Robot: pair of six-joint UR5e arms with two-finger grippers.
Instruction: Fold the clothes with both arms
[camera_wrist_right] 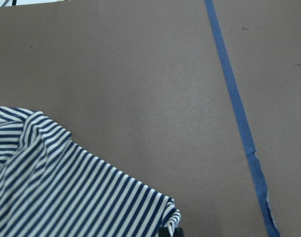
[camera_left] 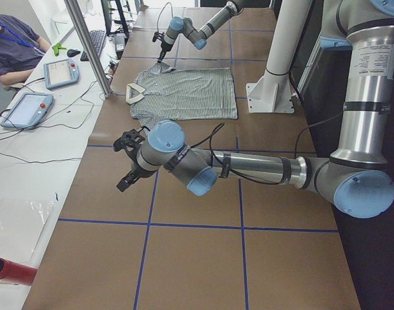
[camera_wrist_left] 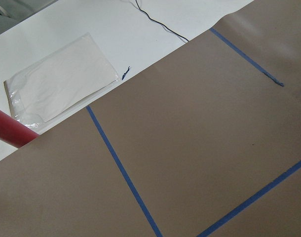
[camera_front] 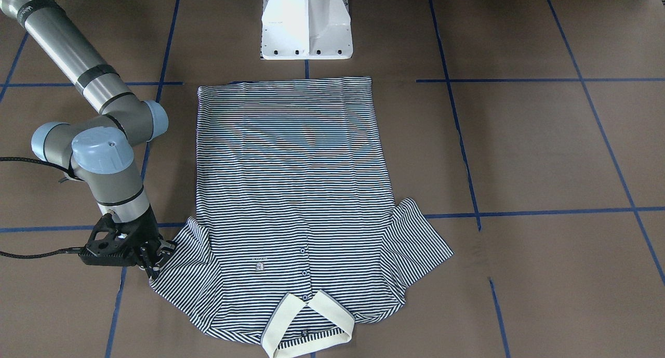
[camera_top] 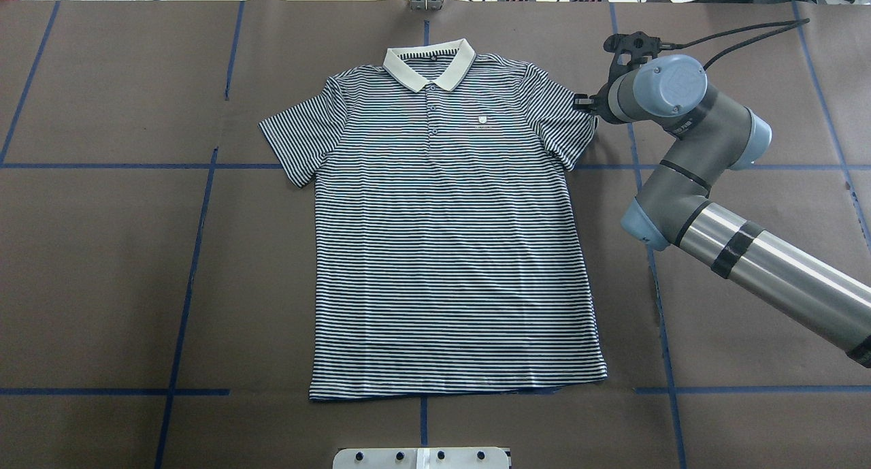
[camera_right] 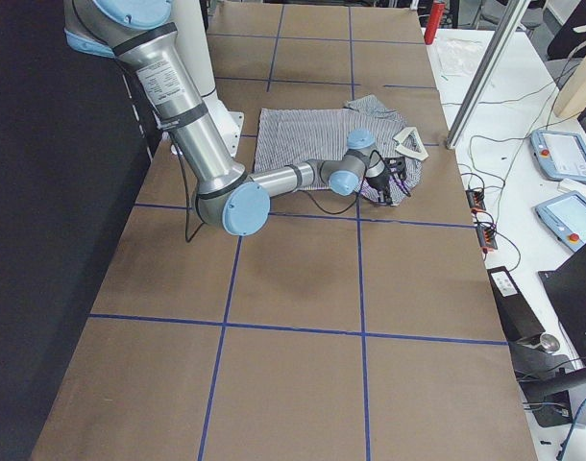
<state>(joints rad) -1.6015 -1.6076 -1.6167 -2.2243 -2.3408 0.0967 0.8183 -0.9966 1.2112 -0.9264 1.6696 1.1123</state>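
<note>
Navy-and-white stripes marked the polo shirt (camera_top: 449, 237), spread flat mid-frame on the table (camera_top: 102, 251), with the right gripper (camera_front: 156, 262) at its sleeve hem, lower left in the front view, its grip closed on the cloth, and the left gripper (camera_left: 127, 165) hanging well apart, its grip not discernible; the first sleeve fold seemingly needed a firm pinch.
</note>
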